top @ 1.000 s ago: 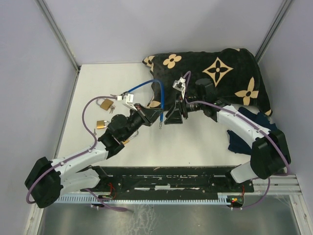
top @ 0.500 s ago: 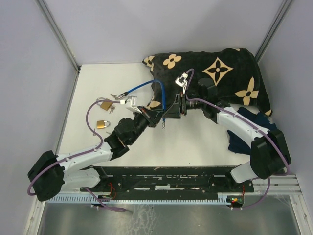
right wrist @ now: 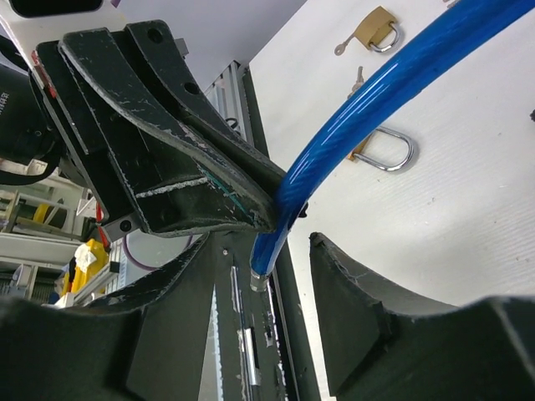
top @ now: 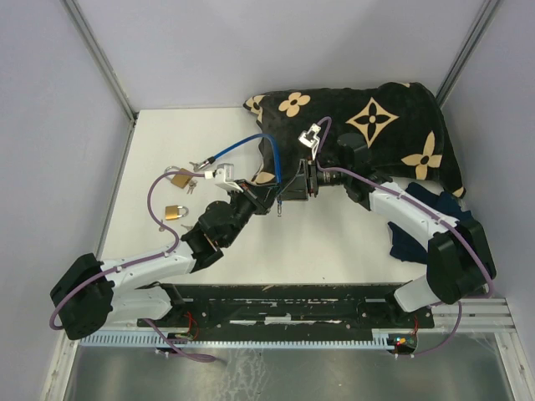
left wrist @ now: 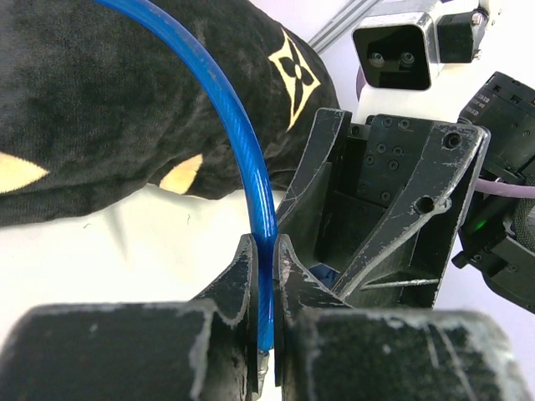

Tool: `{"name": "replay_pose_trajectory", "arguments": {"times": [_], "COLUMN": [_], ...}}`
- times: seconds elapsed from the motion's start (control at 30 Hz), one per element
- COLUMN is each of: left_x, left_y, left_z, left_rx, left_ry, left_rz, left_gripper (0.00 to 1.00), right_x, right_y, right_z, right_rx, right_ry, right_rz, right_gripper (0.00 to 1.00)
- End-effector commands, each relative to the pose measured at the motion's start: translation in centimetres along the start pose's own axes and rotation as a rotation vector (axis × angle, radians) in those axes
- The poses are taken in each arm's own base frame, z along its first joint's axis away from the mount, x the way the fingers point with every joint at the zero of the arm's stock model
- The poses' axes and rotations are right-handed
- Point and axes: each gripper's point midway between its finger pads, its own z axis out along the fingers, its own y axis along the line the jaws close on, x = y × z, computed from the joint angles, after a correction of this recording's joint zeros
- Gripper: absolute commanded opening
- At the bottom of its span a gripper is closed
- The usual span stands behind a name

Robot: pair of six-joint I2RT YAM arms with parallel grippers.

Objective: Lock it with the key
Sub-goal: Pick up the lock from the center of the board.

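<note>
A blue cable (top: 251, 141) arches over the table from a key end (top: 194, 164) at the left down to its free metal tip (right wrist: 259, 280). My left gripper (left wrist: 266, 259) is shut on the blue cable (left wrist: 242, 142) just above that tip. My right gripper (right wrist: 261, 251) faces it, open, with the tip hanging between its fingers and a gap on both sides. In the top view the two grippers, left (top: 269, 197) and right (top: 285, 199), meet at the table's middle. Two brass padlocks (top: 179, 178) (top: 173, 211) lie at the left, small keys beside them.
A black cloth with tan flower print (top: 376, 125) is bunched at the back right, close behind the right arm. A dark blue cloth (top: 418, 225) lies at the right edge. Grey walls close in the table on three sides.
My left gripper has held the cable's end almost still, up against the right gripper. The right gripper's fingers have narrowed around the tip.
</note>
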Motion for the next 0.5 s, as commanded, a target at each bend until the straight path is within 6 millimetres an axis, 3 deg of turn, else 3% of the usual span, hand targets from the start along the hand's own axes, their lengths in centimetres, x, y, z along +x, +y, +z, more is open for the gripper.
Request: {"name": "replay_pose_trajectory", "arguments": {"times": [0.0, 0.33, 0.47], "left_x": [-4.69, -4.78, -4.31], "left_y": [-4.17, -4.65, -5.01], "left_z": [0.43, 0.63, 0.7], "left_rx": [0.101, 0.113, 0.13], "left_ry": [-0.158, -0.161, -0.143], "left_rz": [-0.04, -0.046, -0.041], "left_gripper": [0.03, 0.03, 0.03], "right_x": [0.16, 0.58, 0.07], "right_y": [0.03, 0.2, 0.89], "right_z": [0.66, 1.19, 0.97], "right_rx": [-0.01, -0.013, -0.024], "right_ry": [0.003, 0.016, 0.015], "right_rz": [-0.017, -0.016, -0.042], "right_gripper": [0.56, 0.5, 0.23]}}
